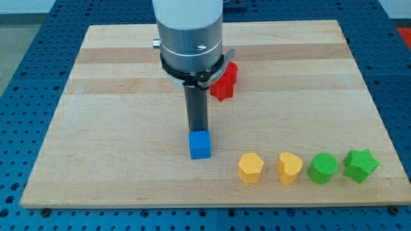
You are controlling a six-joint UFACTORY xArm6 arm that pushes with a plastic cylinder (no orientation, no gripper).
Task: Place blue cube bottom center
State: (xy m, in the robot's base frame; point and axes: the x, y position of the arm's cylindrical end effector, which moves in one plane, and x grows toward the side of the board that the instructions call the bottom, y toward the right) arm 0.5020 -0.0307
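Observation:
The blue cube (200,145) sits on the wooden board (115,128), a little left of the board's middle and near the view's bottom. My tip (197,131) is at the lower end of the dark rod, right at the cube's top edge, on the side toward the view's top. It appears to touch the cube. The arm's grey and white body hangs over the board's upper middle.
A red block (226,82) lies right of the rod, partly hidden by the arm. Along the lower right stand a yellow hexagon block (250,167), a yellow heart-like block (289,167), a green round block (322,168) and a green star (360,165).

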